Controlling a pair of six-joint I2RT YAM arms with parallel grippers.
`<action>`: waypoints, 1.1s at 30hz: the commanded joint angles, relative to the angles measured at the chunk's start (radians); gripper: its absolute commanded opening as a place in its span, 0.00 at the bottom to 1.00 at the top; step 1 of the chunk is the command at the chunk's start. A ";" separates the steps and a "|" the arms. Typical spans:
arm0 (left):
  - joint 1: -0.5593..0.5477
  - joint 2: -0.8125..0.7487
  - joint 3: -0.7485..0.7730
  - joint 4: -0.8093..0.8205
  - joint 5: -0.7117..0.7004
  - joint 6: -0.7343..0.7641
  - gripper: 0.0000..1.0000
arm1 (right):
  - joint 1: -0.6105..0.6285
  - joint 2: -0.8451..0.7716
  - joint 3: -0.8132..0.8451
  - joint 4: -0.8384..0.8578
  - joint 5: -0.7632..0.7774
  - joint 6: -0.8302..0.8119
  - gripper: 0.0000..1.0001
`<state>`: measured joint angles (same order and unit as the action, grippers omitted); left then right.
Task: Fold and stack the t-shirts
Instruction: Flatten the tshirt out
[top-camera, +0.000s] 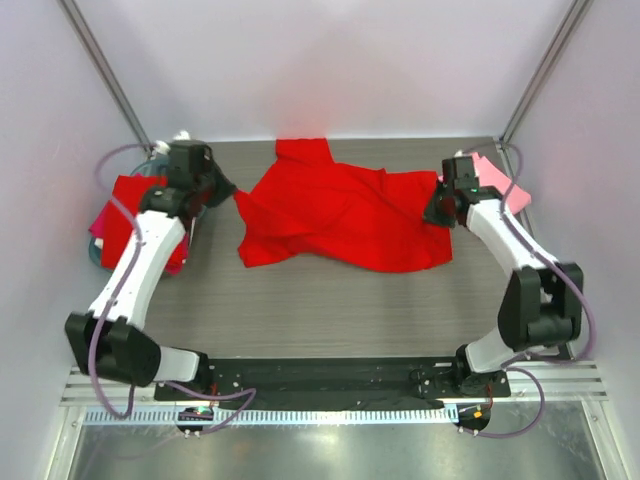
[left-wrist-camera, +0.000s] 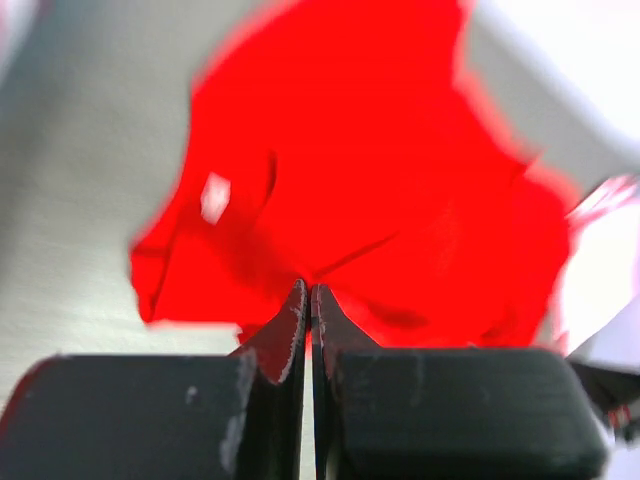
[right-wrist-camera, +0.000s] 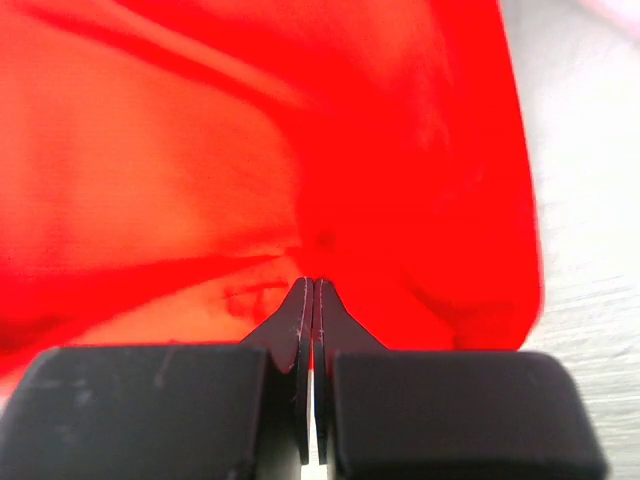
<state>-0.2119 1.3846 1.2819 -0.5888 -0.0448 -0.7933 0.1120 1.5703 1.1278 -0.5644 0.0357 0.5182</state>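
A bright red t-shirt (top-camera: 340, 215) is held up by both my grippers over the middle of the table, one part reaching toward the back wall. My left gripper (top-camera: 232, 194) is shut on the shirt's left edge. In the left wrist view the jaws (left-wrist-camera: 308, 292) are closed, with the red cloth (left-wrist-camera: 380, 170) spreading away from the tips. My right gripper (top-camera: 437, 208) is shut on the shirt's right edge. In the right wrist view the jaws (right-wrist-camera: 314, 285) are closed, with a sliver of red cloth (right-wrist-camera: 250, 150) pinched between them. A light pink t-shirt (top-camera: 503, 182) lies at the back right, behind the right arm.
A pile of red and magenta shirts (top-camera: 128, 205) sits at the far left in a teal basin (top-camera: 95, 256), partly hidden by the left arm. Walls close the table on three sides. The grey tabletop (top-camera: 330, 310) shows in front of the red shirt.
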 joint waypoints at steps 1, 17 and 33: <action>0.062 -0.151 0.216 -0.090 -0.090 0.066 0.00 | 0.002 -0.209 0.200 -0.054 0.020 -0.032 0.01; 0.063 -0.595 0.640 0.112 -0.138 0.059 0.00 | 0.000 -0.679 0.641 -0.042 -0.023 -0.046 0.01; 0.063 -0.207 0.780 0.328 -0.036 0.025 0.00 | 0.002 -0.659 0.580 -0.006 -0.017 -0.007 0.01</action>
<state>-0.1501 1.1297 2.1254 -0.3202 -0.0834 -0.7605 0.1120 0.8204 1.7454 -0.5755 0.0235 0.5014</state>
